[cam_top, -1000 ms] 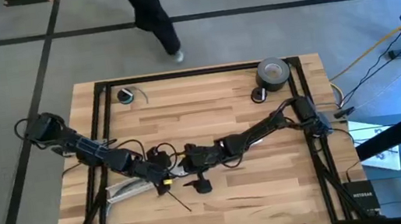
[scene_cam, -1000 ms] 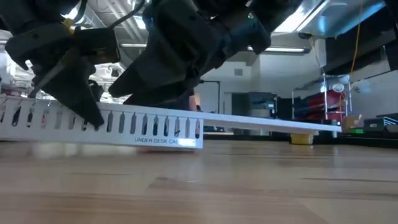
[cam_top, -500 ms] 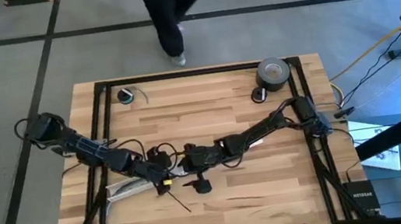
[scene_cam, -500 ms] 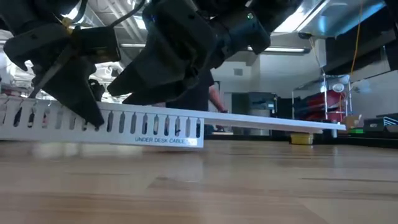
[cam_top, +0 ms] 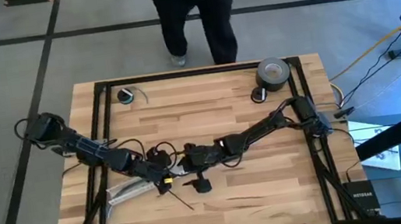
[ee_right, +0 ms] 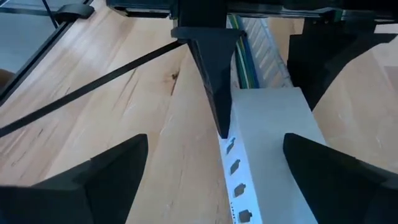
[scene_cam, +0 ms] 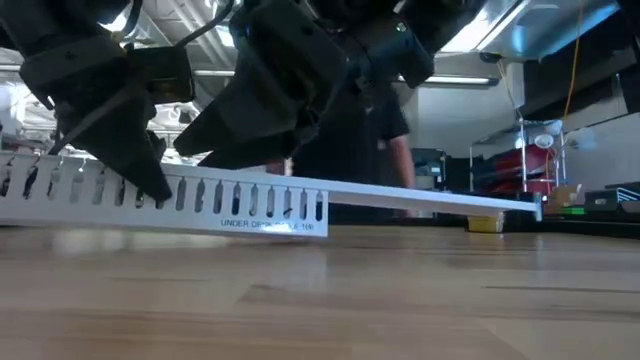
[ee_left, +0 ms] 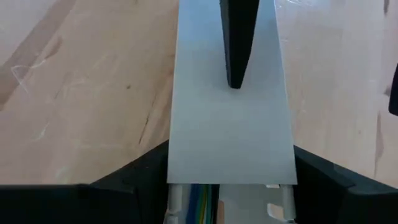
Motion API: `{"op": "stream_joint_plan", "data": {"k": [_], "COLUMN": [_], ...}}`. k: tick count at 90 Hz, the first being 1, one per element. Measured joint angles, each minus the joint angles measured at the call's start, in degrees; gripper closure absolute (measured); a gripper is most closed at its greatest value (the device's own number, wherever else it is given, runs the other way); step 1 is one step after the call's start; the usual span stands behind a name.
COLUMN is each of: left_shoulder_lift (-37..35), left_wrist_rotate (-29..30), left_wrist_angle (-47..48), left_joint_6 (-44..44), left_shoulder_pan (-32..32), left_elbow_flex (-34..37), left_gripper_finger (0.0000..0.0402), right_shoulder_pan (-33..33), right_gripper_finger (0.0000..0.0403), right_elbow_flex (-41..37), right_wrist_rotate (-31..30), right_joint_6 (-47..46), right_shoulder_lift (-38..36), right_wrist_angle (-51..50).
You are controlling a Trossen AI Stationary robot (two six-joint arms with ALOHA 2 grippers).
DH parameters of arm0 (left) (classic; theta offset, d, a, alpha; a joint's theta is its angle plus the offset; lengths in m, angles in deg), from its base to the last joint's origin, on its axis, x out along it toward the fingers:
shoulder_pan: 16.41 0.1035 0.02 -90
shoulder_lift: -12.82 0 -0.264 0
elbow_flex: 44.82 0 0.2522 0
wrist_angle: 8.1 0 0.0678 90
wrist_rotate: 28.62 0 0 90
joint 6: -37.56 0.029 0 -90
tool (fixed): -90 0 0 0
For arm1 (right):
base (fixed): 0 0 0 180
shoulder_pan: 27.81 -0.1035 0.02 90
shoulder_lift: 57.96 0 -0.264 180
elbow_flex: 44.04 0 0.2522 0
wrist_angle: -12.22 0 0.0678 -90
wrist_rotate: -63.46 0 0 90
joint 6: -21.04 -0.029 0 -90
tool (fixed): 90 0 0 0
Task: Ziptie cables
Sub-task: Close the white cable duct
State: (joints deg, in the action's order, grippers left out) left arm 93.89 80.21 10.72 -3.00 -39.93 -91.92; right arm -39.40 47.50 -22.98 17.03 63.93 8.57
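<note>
A long white slotted strip (cam_top: 126,189) lies on the table left of centre. The cables (ee_left: 199,208), thin green, blue and yellow wires, run inside its channel and show again in the right wrist view (ee_right: 244,59). My left gripper (ee_left: 231,186) is shut on the strip. Facing it, my right gripper (ee_right: 217,186) stands open astride the strip's other end. The ziptie (ee_right: 87,90) is a thin black strip sticking out from my left gripper's finger, above the wood. A dark pointed part (ee_left: 236,50) reaches over the strip's flat top; what it belongs to does not show. My left gripper pinches the white strip by its two long edges (ee_left: 170,163), one finger on each side. The fingers slant down from the table's left and lie along the strip. In the low view a finger (scene_cam: 130,160) meets the slotted wall (scene_cam: 200,200), and the strip's bottom rests on the table.
A roll of dark tape (cam_top: 273,74) and a small ring (cam_top: 127,95) sit near the far edge. A black frame (cam_top: 104,125) runs along the table's sides. A person (cam_top: 198,10) stands just beyond the far edge.
Both arms have stayed where they were over the strip. The person beyond the far edge has walked toward the right and now stands facing the table.
</note>
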Motion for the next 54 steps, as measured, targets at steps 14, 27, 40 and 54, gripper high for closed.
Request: {"op": "stream_joint_plan", "data": {"k": [14,27,40,54], "left_shoulder_lift": [0.0,0.0,0.0,0.0], "left_wrist_rotate": [1.4,1.5,0.0,-0.5], "left_wrist_angle": [0.1,0.3,0.5,1.0], "left_joint_6": [-1.0,0.3,2.3,8.3], "left_shoulder_pan": [0.0,0.0,-0.6,-1.3], "left_elbow_flex": [-0.1,-0.4,-1.3,-1.5], "left_gripper_finger": [0.0139,0.0088,0.0038,0.0017], "right_shoulder_pan": [0.0,0.0,0.0,0.0], "right_gripper_finger": [0.0041,0.0041,0.0041,0.0041], "right_elbow_flex": [0.0,0.0,0.0,0.0], "right_wrist_rotate": [-0.1,-0.1,-0.1,-1.0], "right_joint_6": [0.0,0.0,0.4,1.4], "right_shoulder_lift": [0.0,0.0,0.0,0.0], "right_wrist_angle": [-0.1,-0.7,-1.2,-1.2]}}
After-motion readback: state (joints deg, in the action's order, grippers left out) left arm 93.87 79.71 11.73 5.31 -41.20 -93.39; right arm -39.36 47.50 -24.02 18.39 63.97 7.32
